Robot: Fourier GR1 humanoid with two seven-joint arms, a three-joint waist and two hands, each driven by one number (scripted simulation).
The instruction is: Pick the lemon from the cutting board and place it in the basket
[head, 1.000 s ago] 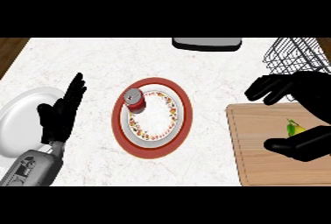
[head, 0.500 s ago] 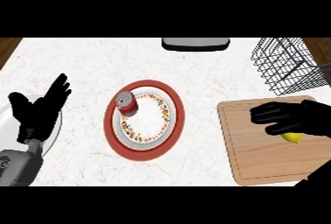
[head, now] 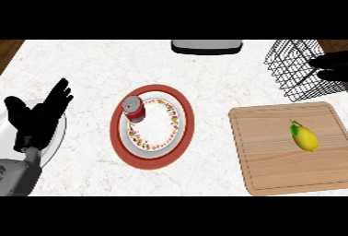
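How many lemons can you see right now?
1: a lemon lying on the cutting board at right, not in the basket. None other shows.

A kitchen is indicated by a white marbled counter (head: 95, 64) on which tableware and food-preparation items are laid out. A red can (head: 135, 108) is set on a patterned plate (head: 163, 138) over a red plate (head: 180, 152), and a wooden cutting board (head: 272, 161) bearing a lemon (head: 304, 137) is placed near a black wire basket (head: 296, 73).

Lemon (head: 304, 137) on cutting board (head: 272, 152), basket (head: 299, 69) behind, plate (head: 159, 147) w/ can (head: 134, 108) left.
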